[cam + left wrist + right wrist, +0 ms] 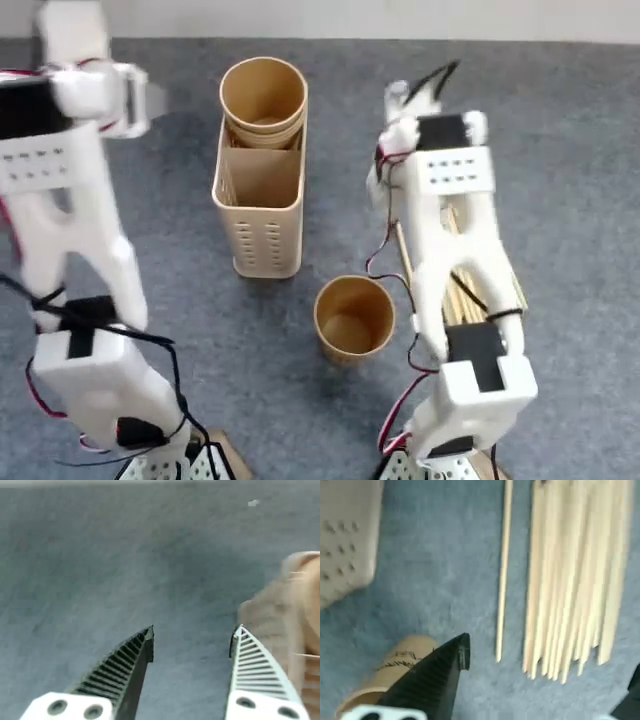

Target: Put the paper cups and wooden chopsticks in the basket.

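At far left of the high view, the left arm [70,250] stands over grey carpet [180,300]. Its wrist view shows the left gripper [194,639] with jaws apart, one black finger and one white, bare carpet between them and nothing held. A tan shape, blurred, sits at the edge of that view beyond the white finger; basket or cup, cannot tell which.

Centre, high view: the basket [260,240] stands upright on the carpet, beige, perforated wall, two compartments. The stacked paper cups [262,100] sit in the compartment farther from the arm bases, mouths up, rims above the basket wall.

Just right of the basket's near end, the loose paper cup [353,318] stands upright on the carpet, mouth up, apart from the basket, between the basket and the right arm [460,260].

Right side: the wooden chopsticks [575,580] lie in a flat bundle on the carpet under the right arm. A single chopstick [504,570] lies parallel, just beside the bundle on the basket side, not touching it.

The right gripper [550,657] hangs above the chopstick ends, jaws wide apart, nothing clamped. Its black finger shows next to the loose cup.
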Motion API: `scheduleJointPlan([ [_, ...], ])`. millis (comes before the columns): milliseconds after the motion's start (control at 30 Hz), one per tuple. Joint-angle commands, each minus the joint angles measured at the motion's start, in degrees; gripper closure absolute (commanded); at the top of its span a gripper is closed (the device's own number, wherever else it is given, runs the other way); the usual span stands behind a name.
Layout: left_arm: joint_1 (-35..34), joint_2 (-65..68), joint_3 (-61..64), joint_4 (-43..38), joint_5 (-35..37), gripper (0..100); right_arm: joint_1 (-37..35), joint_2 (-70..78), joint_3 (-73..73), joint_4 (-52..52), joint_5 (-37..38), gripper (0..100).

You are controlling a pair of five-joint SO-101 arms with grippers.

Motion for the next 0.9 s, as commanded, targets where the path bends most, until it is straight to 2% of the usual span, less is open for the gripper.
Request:
scheduleJointPlan([
  [0,-3.74,-0.84,3.12,-0.62,-3.87,73,0.92,-1.80,2.24,2.33,0.09,53.5],
  [133,-6.29,2.77,5.41,-3.16,-7.74,73,-1.36,-6.81,0.40,8.48,0.79,53.5],
  [333,-8.66,8.75,4.97,-5.63,-7.91,73,-7.69,-24.40,0.57,8.48,0.88,53.5],
  [467,-9.36,9.54,4.88,-5.63,-8.00,73,-13.41,-33.71,9.45,8.22,-1.32,53.5],
  [567,-9.36,9.54,4.88,-5.27,-8.00,73,-15.25,-39.60,20.70,2.68,-1.41,53.5],
  [767,-9.45,9.54,5.05,-5.19,-8.00,73,-15.16,-57.10,52.00,-22.81,-0.62,53.5],
  [867,-10.51,9.54,4.97,-5.19,-8.00,73,-14.37,-65.10,64.40,-29.49,-0.79,53.5],
])
